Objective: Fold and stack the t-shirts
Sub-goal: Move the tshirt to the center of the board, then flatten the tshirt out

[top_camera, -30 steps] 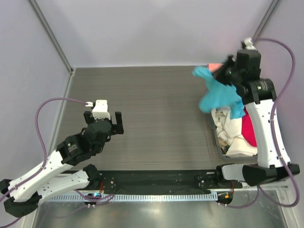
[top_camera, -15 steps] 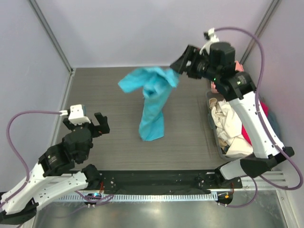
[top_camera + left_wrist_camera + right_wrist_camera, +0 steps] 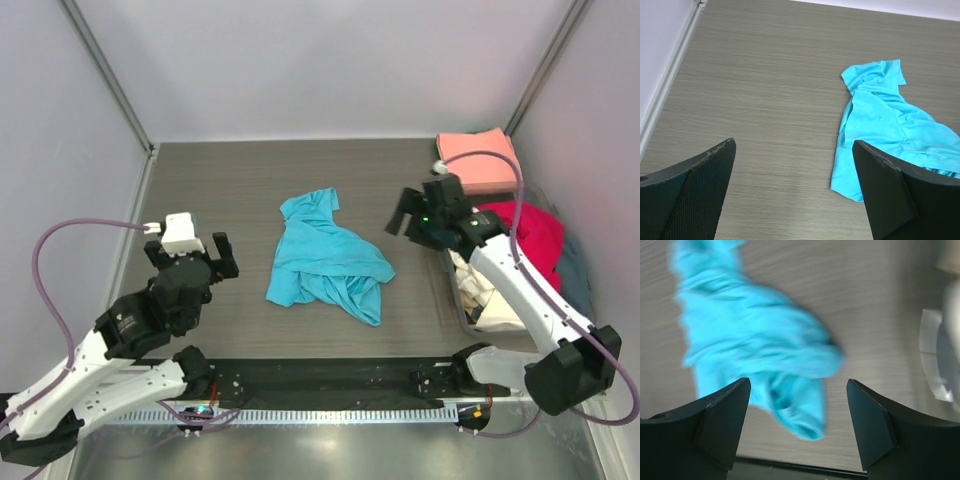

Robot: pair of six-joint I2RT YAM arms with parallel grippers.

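Near the left edge of the grey wood-grain surface (image 3: 230, 180), the left arm is bent low, its forearm angled towards the middle. The left gripper (image 3: 193, 258) is spread wide and empty, pointing towards the far side, with the shirt off to its right.

A turquoise t-shirt (image 3: 325, 262) lies in the middle of the surface, crumpled, with one sleeve towards the far side and folds bunched at its near right. Nothing touches it.

Just right of it, the right arm reaches up and over from its base, elbow high, wrist tipped down. The right gripper (image 3: 797, 383) hangs above the shirt's right edge, its fingers well apart and holding nothing.

The step in hand seems to be laying this shirt flat. It would go best if each gripper took one corner of the hem or shoulders and drew the cloth taut before any fold.

On the right, a bin (image 3: 458, 300) holds a cream shirt (image 3: 490, 290) and a red shirt (image 3: 530, 235). At the far right corner lies a folded salmon-pink shirt (image 3: 478, 160).
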